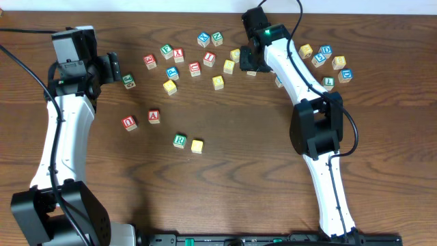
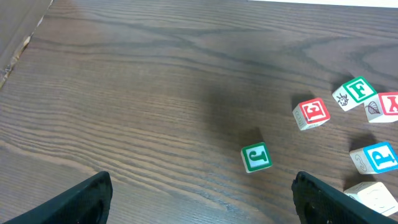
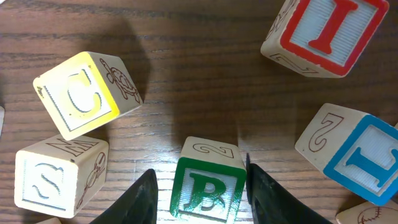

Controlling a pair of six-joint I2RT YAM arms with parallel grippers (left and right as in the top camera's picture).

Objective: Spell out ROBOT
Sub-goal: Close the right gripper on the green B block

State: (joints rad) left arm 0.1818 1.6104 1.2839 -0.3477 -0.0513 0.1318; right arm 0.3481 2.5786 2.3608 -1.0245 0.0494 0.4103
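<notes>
A green-framed B cube [image 3: 205,190] stands on the table between the fingers of my right gripper [image 3: 200,196]. The right finger [image 3: 267,196] touches its side, while a narrow gap separates the left finger [image 3: 140,199] from it, so the gripper is open. From overhead, the right gripper [image 1: 247,65] covers this cube in the back cluster. The green-framed R cube [image 1: 179,140] and a yellow-faced cube [image 1: 197,145] sit side by side mid-table. My left gripper [image 1: 117,68] [image 2: 202,186] is wide open and holds nothing, with a green J cube [image 2: 256,157] just ahead.
Red-framed U [image 1: 129,122] and A [image 1: 154,115] cubes lie left of the R. Several loose letter cubes spread across the back, with more at the far right [image 1: 328,61]. Close around the B are a yellow C cube [image 3: 78,93], an S cube [image 3: 53,180] and a red I cube [image 3: 326,31].
</notes>
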